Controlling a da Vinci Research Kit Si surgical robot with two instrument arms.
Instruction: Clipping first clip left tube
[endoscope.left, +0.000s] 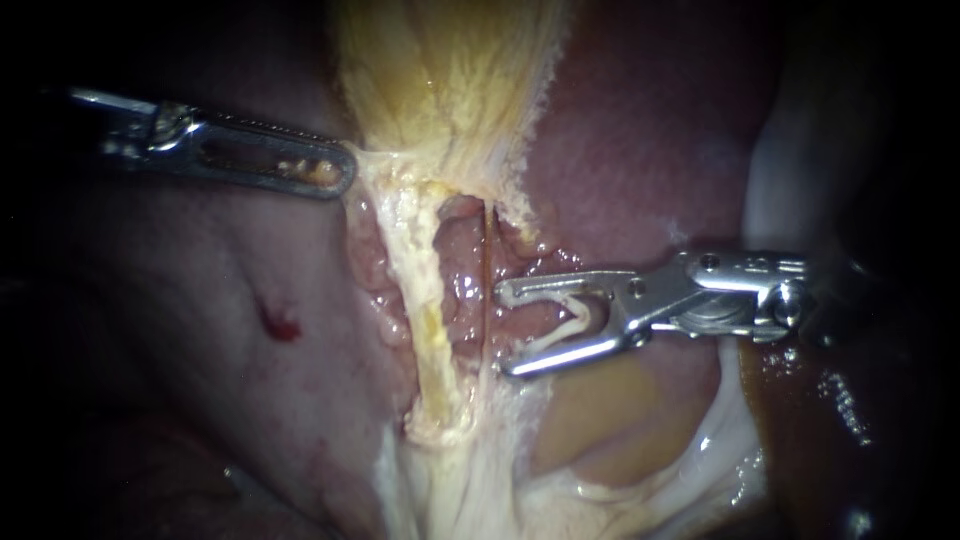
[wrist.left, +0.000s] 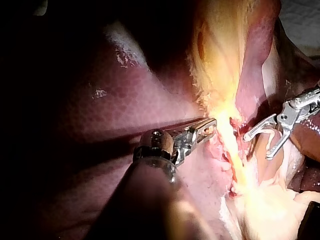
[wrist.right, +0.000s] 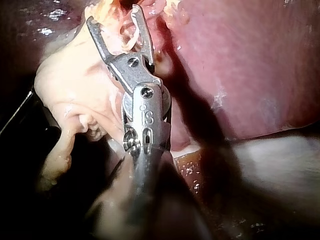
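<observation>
The yellow gallbladder (endoscope.left: 440, 70) narrows downward into two strands. The thick pale-yellow left tube (endoscope.left: 428, 310) is one, and a thin right tube (endoscope.left: 487, 270) runs beside it. My left instrument (endoscope.left: 335, 175) is shut on the gallbladder's lower edge, left of the tubes; it shows again in the left wrist view (wrist.left: 209, 128). My right instrument (endoscope.left: 508, 330) stands just right of the thin tube with neither tube inside. Its jaws stand wide apart and hold a whitish clip (endoscope.left: 585, 312) against both inner faces. It also shows from the wrists (wrist.left: 257, 147) (wrist.right: 113, 15).
The dark red liver (endoscope.left: 640, 130) lies behind and to the right. On the pink tissue at the left is a small blood spot (endoscope.left: 280, 325). Pale fatty tissue (endoscope.left: 470, 480) spreads below the tubes. A whitish sheet (endoscope.left: 780, 170) and brown fluid (endoscope.left: 830, 400) lie at the right.
</observation>
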